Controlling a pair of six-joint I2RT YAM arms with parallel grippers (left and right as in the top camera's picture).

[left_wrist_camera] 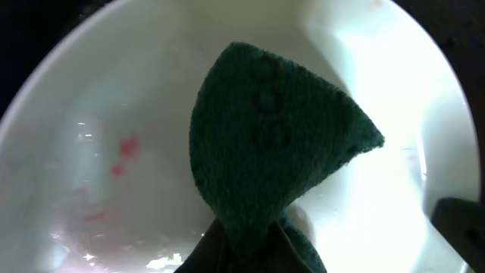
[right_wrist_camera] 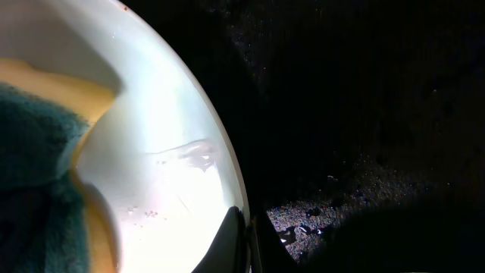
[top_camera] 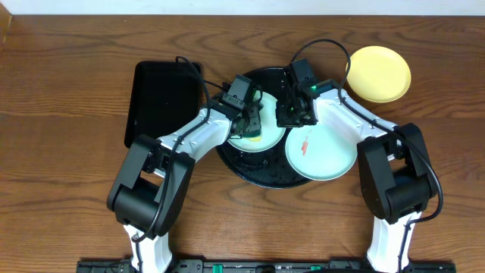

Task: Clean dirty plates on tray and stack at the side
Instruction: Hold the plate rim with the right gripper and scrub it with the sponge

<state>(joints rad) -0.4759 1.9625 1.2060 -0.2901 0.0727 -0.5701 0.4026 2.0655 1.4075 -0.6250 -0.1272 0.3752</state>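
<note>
Two mint plates (top_camera: 322, 148) sit on the tray (top_camera: 256, 171). Your left pincer (top_camera: 248, 121) pinches the sponge (left_wrist_camera: 273, 152) against one, and the right pincer (top_camera: 293, 114) nips its rim, likely to steady it. The yellow plate (top_camera: 379, 73) lies on the desk (top_camera: 76, 61).

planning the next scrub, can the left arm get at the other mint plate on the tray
Probably yes: that plate lies close beside the left gripper, its smear uncovered; the right arm crosses only its upper edge.

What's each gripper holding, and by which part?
Left gripper pinches the sponge by one end; right gripper seems to clamp the rim of the plate under it.
</note>
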